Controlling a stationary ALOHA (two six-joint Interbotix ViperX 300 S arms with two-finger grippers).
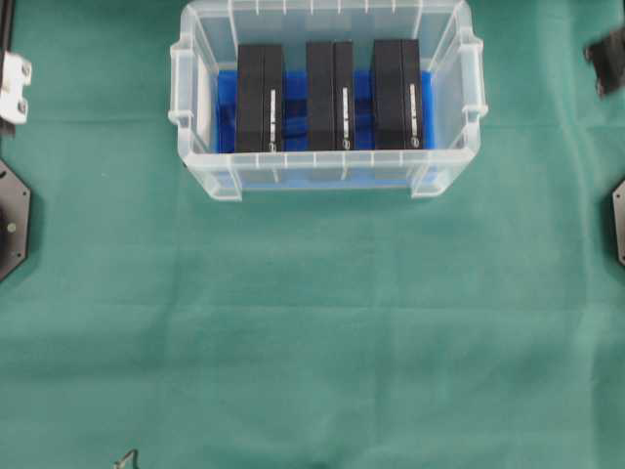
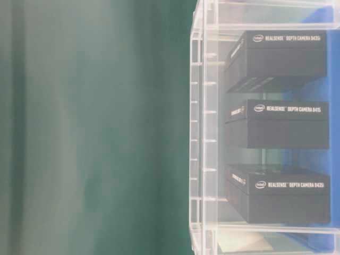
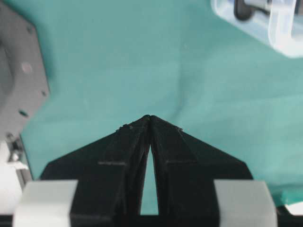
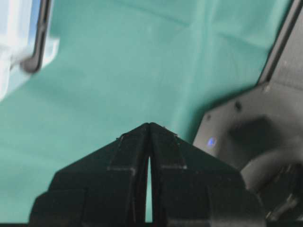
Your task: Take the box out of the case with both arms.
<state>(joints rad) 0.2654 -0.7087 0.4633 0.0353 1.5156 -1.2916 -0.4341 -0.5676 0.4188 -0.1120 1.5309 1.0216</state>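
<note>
Both pincers closed, empty: left gripper [image 3: 149, 118], right gripper [image 4: 149, 125]. Open both before reaching the case [image 1: 200, 98] at the cloth's [image 1: 312, 322] far edge (three boxes inside); take the middle box [image 1: 329, 95] by opposite sides.

The case [image 1: 200, 59] is translucent, glossy clear plastic with a ribbed rim and a bright blue lining. Three boxes [image 1: 259, 96] inside look matt black card with white print. The table cloth [image 1: 312, 322] is green, matt, softly creased fabric.
</note>
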